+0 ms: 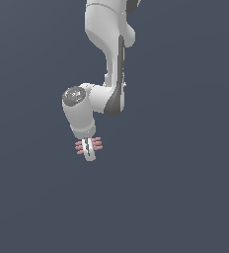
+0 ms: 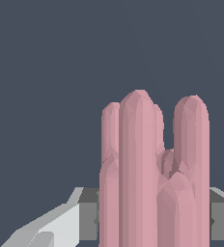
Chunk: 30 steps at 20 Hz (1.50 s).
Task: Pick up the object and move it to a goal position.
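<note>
The object [image 1: 96, 144] is a small chunky pink bundle of parallel round-ended bars. In the exterior view it sits across my white gripper [image 1: 90, 154], with pink ends sticking out on both sides of the fingers. In the wrist view the pink object [image 2: 147, 183] fills the middle, standing between the two grey finger pads [image 2: 87, 219]. The gripper is shut on the object. The white arm comes down from the top of the exterior view. Whether the object rests on the ground or is lifted off it cannot be told.
A plain dark blue-grey surface [image 1: 185, 197] fills the whole scene in both views. No other object, container or edge shows.
</note>
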Each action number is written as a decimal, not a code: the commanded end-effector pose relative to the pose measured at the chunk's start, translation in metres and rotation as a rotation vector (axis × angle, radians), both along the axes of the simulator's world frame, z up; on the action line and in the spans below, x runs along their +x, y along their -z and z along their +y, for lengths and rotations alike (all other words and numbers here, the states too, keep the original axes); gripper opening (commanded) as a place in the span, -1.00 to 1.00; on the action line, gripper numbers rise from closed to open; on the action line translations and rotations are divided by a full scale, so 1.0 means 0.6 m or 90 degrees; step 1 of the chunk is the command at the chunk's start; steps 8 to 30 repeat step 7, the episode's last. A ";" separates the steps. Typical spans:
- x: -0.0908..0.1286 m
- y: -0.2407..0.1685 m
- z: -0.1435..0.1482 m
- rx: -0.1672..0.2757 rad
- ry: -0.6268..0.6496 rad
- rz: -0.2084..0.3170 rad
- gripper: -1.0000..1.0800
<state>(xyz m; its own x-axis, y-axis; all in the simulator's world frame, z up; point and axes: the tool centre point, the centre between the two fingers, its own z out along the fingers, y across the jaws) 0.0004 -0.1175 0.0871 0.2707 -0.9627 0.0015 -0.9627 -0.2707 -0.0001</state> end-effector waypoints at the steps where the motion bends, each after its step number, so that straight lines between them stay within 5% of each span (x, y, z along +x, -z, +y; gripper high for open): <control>1: 0.010 -0.006 -0.002 0.000 0.000 0.001 -1.00; 30: 0.019 -0.011 -0.003 0.001 0.000 0.000 -1.00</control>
